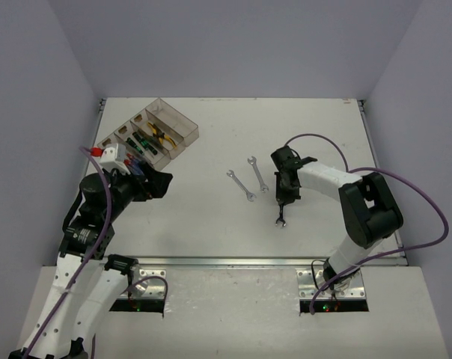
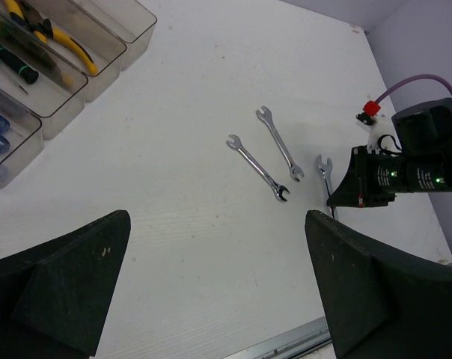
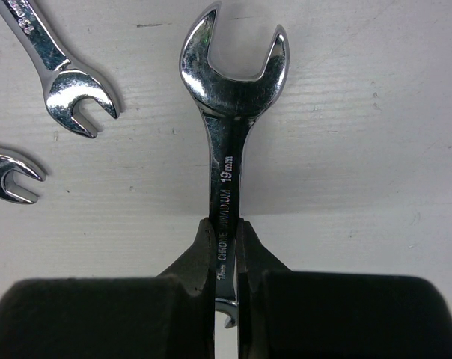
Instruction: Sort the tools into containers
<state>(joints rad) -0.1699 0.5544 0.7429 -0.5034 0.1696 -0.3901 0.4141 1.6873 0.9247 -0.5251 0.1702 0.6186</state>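
White table (image 1: 203, 232): matt surface with faint scuffs and specks in the wrist views, and a metal rail (image 1: 233, 262) fixed along its near edge. Plain pale lilac-grey panels enclose it on three sides: back wall (image 1: 233, 45), left wall (image 1: 31, 112), right wall (image 1: 428, 112). Nearer than the rail lies a mottled grey-white ledge (image 1: 233, 314).

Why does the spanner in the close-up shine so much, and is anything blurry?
Right wrist view: the wrench is sharp, its polished head glinting, lettering readable; the right gripper clamping it is a dark mass. Left wrist view: the open left gripper looms soft-edged in the corners. Top view: even light, faint shadows on the table.
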